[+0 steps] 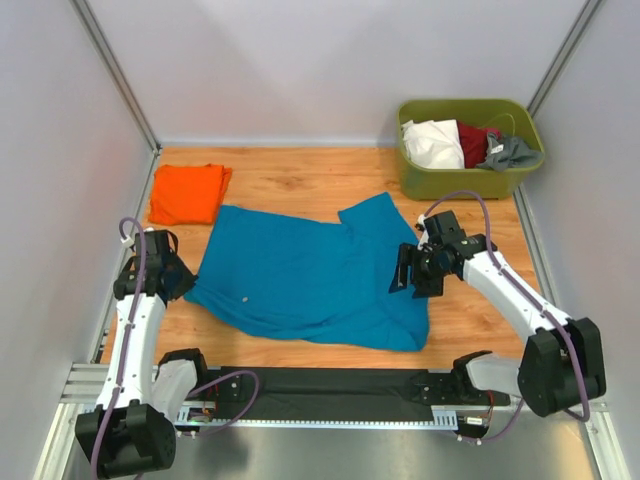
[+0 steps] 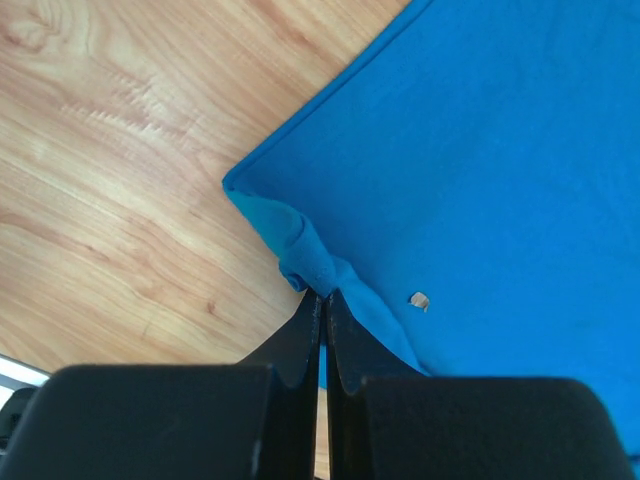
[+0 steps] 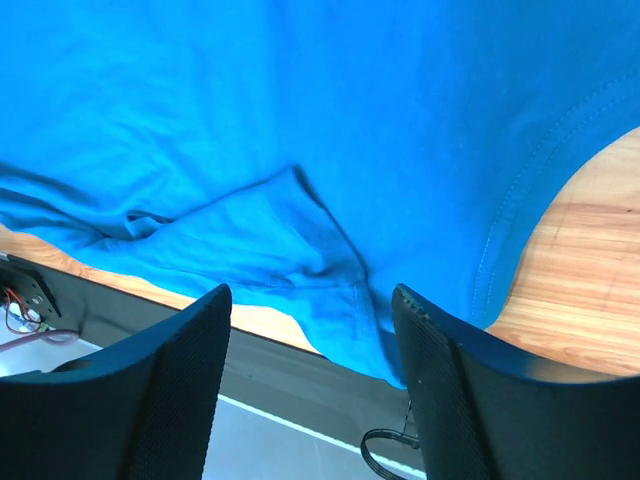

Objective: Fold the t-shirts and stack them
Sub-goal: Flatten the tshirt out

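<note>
- The teal-blue t-shirt [image 1: 300,275] lies spread and rumpled across the middle of the wooden table [image 1: 300,180], one flap folded over at its near right corner.
- The left gripper [image 2: 322,300] sits at the shirt's left edge, its jaws pressed almost together on a small bunched roll of the shirt's hem.
- A tiny pale speck [image 2: 419,299] sits on the cloth just right of that pinch.
- The right gripper [image 1: 418,272] hovers over the shirt's right side, jaws spread wide with nothing between them; below it the cloth is wrinkled, next to a curved stitched hem.
- The orange t-shirt [image 1: 187,193] lies folded at the far left, close to the blue shirt's far left corner.
- An olive-green tub [image 1: 450,180] stands at the far right, holding white, red and grey cloth.
</note>
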Controlling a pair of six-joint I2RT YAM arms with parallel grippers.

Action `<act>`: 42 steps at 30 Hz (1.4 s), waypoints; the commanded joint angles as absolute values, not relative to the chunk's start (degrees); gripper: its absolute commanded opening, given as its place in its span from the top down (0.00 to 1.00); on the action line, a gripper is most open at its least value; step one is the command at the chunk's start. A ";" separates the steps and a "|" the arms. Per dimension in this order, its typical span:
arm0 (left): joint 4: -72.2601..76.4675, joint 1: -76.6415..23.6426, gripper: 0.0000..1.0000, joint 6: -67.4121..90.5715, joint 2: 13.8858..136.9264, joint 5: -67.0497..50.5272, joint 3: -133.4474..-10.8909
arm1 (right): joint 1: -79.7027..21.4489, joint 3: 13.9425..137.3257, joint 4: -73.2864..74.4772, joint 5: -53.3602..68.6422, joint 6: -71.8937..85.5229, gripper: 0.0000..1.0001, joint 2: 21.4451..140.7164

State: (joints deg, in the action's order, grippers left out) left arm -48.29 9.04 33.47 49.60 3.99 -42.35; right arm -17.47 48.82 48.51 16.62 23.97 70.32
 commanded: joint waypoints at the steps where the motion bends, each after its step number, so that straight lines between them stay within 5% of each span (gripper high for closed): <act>1: -45.09 9.14 1.00 36.82 49.57 4.75 -41.84 | -17.14 52.11 49.13 17.58 25.57 0.32 73.03; 14: -45.62 9.14 1.00 37.35 49.31 4.75 -41.31 | -23.99 42.20 35.00 23.47 27.95 0.37 77.07; 31: -47.64 8.79 1.00 36.39 49.66 4.22 -42.89 | -26.28 46.14 32.35 15.82 29.09 0.41 85.25; 42: -47.73 8.88 1.00 36.04 49.31 4.31 -42.80 | -31.29 48.95 31.64 14.59 29.79 0.59 90.52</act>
State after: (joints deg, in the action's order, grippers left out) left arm -48.01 8.99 36.58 50.26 4.49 -42.48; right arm -30.98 47.13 33.12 16.25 28.86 89.49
